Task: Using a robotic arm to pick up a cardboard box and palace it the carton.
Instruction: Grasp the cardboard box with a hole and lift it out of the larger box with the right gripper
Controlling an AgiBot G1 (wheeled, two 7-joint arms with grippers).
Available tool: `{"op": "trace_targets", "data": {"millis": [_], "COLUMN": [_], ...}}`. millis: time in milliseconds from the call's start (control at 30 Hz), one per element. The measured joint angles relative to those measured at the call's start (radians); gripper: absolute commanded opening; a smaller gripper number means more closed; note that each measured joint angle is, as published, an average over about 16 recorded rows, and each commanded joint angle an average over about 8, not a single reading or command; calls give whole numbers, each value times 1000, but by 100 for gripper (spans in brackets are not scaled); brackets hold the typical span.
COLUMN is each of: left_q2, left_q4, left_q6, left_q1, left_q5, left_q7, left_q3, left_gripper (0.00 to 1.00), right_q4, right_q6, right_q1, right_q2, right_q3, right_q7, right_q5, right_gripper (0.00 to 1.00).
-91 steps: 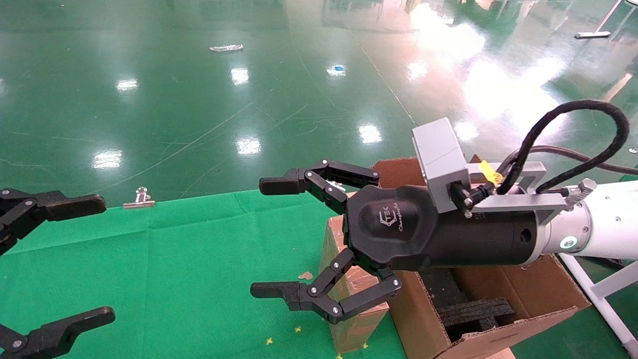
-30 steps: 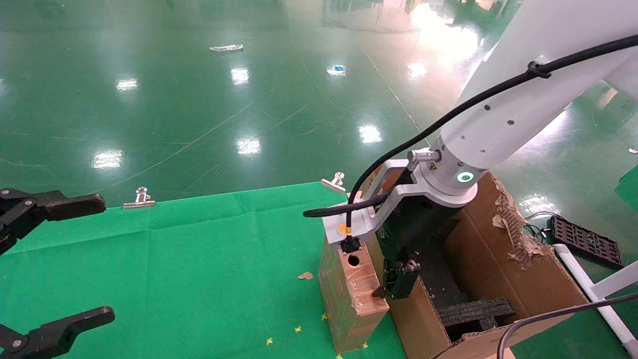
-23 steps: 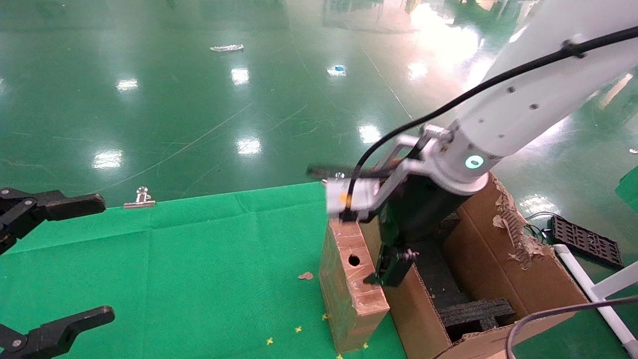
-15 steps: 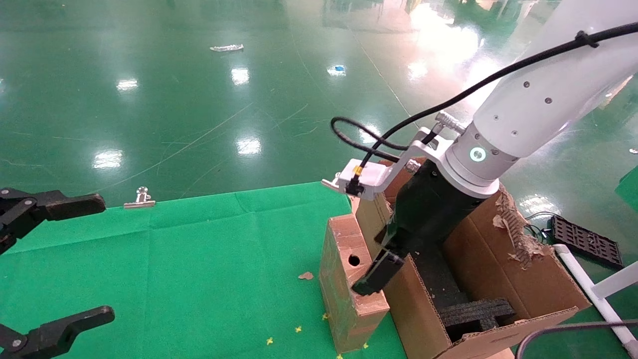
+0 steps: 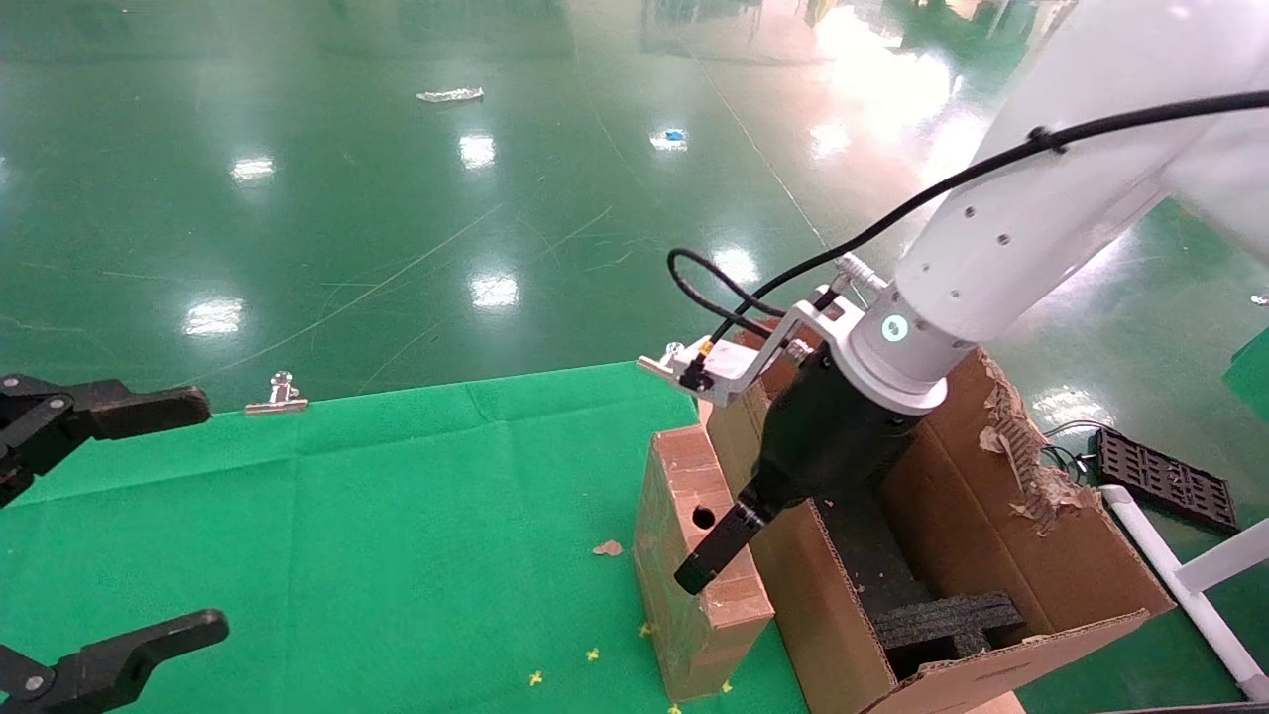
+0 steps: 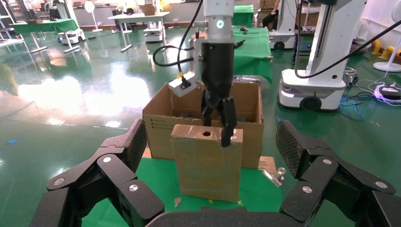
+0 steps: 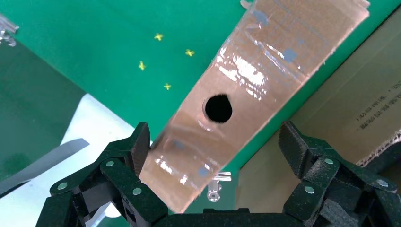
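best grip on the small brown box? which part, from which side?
Take the cardboard box by its narrow top end, from straight above, one finger on each broad face. It stands upright on the green cloth, slim across those faces, close to the carton wall, so the inner finger must slip into that gap. The right claw, open, hangs above that end. The left claw is parked open.

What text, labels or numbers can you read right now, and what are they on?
Nothing can be read.
Large tan corrugated carton: small black printed lines on its outer wall, too small to read.
Yellow tag on the right arm's black cable: too small to read.
Small reddish-brown cardboard box: no print visible.
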Motion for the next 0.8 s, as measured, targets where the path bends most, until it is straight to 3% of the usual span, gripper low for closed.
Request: {"op": "trace_targets", "data": {"millis": [33,100,267,300,367,433,533,600,700,800], "left_q2": [0,0,0,0,0,0,0,-1,-1,-1], "left_q4": [0,0,0,0,0,0,0,0,0,0], "left_q6": [0,0,0,0,0,0,0,-1,-1,-1], "left_q1": [0,0,0,0,0,0,0,0,0,0], "left_q5": [0,0,0,0,-1,-1,-1,-1,-1,-1], "left_q7": [0,0,0,0,0,0,1,1,1,1], "left_q3": [0,0,1,1,1,1,1,1,1,2], "left_gripper": [100,100,99,95,81,64,34,19,6,0], "right_q4": [-2,-4,1,3,9,16,29,38,50,62], "right_q6": [5,14,32,35,39,42,45,46,48,50], "right_q1": [-4,-11,-23,-24,-26,-27,-27,-26,-25,-24], "right_q2": [-3,-9,-20,-22,-24,-25,-25,-24,-21,-18], "right_q3": [-1,-4,-11,-13,-16,-19,-23,-26,-30,-32], "right_q7": [2,5,10,11,14,17,24,30,38,45], "right_q5": [-3,-9,-26,-29,-37,-45,-56,-63,-72,-79], "right_gripper": [100,90,32,19,4,0,0,0,0,0]}}
